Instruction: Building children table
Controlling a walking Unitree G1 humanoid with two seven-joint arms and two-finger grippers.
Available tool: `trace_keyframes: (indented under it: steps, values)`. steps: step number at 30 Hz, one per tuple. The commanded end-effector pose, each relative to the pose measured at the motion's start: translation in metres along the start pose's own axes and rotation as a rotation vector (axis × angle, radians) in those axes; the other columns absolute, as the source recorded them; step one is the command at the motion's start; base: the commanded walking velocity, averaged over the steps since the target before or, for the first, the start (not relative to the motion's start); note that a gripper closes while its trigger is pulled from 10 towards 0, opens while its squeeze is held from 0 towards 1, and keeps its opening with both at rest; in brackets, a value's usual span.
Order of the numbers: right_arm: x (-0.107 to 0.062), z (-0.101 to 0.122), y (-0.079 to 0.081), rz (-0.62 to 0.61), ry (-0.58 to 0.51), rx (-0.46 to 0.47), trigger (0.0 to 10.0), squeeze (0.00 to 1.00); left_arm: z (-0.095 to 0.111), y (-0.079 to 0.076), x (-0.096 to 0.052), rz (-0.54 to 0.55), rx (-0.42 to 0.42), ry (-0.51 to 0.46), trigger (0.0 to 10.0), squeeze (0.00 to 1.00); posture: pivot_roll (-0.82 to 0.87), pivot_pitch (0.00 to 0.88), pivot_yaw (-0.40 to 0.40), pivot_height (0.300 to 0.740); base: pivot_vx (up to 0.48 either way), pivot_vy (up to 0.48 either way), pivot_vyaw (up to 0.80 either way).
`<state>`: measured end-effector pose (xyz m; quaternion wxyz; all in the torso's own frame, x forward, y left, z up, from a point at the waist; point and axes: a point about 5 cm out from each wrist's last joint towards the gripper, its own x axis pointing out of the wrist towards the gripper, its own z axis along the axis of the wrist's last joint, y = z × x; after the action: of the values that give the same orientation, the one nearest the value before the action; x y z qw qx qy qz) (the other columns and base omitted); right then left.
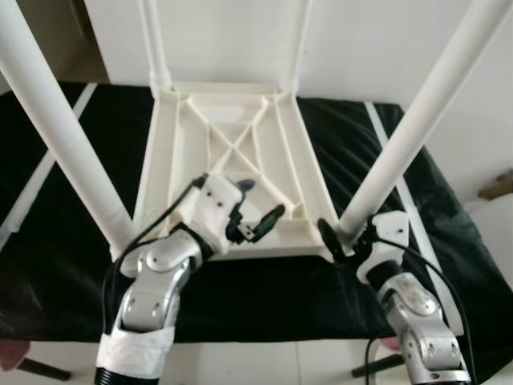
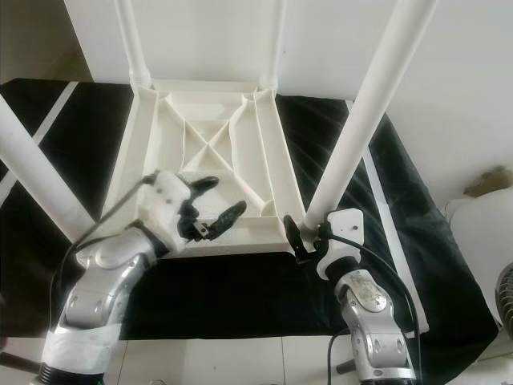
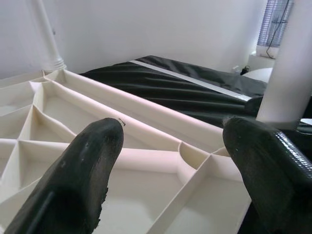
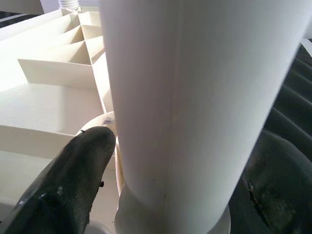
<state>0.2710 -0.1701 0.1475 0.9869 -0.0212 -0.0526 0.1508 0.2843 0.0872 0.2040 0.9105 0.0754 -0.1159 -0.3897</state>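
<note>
Already well along: white plastic ribbed tabletop [image 1: 232, 160] lies upside down on black cloth [image 1: 72, 265], all four white tube legs seated at its corners. Right gripper [image 1: 341, 241] straddles the base of the near-right leg [image 1: 417, 120]; fingers either side, contact unclear. Left gripper [image 1: 260, 212] hovers spread over the ribs. Likely remaining: final seating, flipping upright.

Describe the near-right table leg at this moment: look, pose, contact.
The near-right leg is a smooth, white, plastic-looking tube. It stands in the near-right corner socket of the upturned white table top, which lies on a black cloth, and slants up to the right. The right gripper brackets its base, one finger on each side.
</note>
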Motion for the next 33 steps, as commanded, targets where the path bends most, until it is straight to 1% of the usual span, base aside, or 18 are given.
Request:
trace_keyframes:
  steps: [1, 33]
  values:
    - [-0.0028, -0.0011, -0.0006, 0.007, 0.008, -0.002, 10.0, 0.0, 0.0015, 0.0037, 0.0014, 0.094, -0.004, -0.014, 0.0, 0.0, -0.09, 0.134, -0.053, 0.74, 0.0, 0.0, 0.0]
    - [-0.0025, -0.0006, 0.0012, 0.021, 0.009, 0.0, 10.0, 0.0, 0.0016, 0.0013, -0.0015, 0.081, 0.007, -0.013, 0.0, 0.0, -0.08, 0.137, -0.054, 0.74, 0.0, 0.0, 0.0]
